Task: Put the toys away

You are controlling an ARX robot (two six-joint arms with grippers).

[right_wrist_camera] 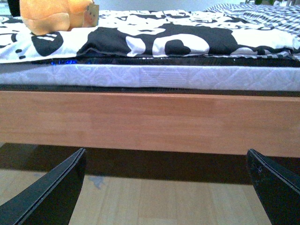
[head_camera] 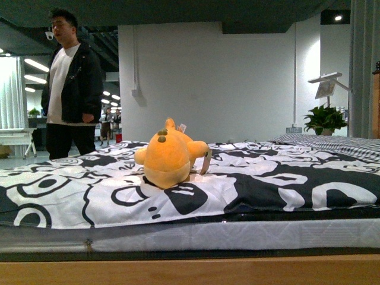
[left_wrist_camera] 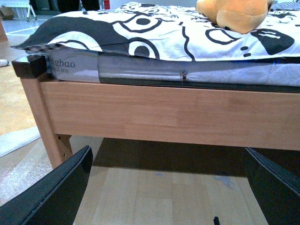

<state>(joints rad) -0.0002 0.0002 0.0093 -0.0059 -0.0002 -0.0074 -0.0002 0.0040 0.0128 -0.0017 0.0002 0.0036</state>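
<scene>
Left claw (left_wrist_camera: 166, 157): spread wide, nothing in it. It sits low in front of the bed's wooden side rail (left_wrist_camera: 164, 115), near the bed's corner leg (left_wrist_camera: 51, 136). Right claw (right_wrist_camera: 166, 157): also spread wide and empty, facing the same rail further along the bed. Both are below mattress (head_camera: 237, 234) level, over the wood floor (left_wrist_camera: 154, 197). Plush toy (head_camera: 169, 153): orange-yellow, lying on top of the bed on the black-and-white blanket (head_camera: 279, 178), near the bed's front edge and well apart from both claws. Behind the bed: a man in a dark jacket (head_camera: 70, 83) standing, and a potted plant (head_camera: 325, 119) on the bed's far side.
</scene>
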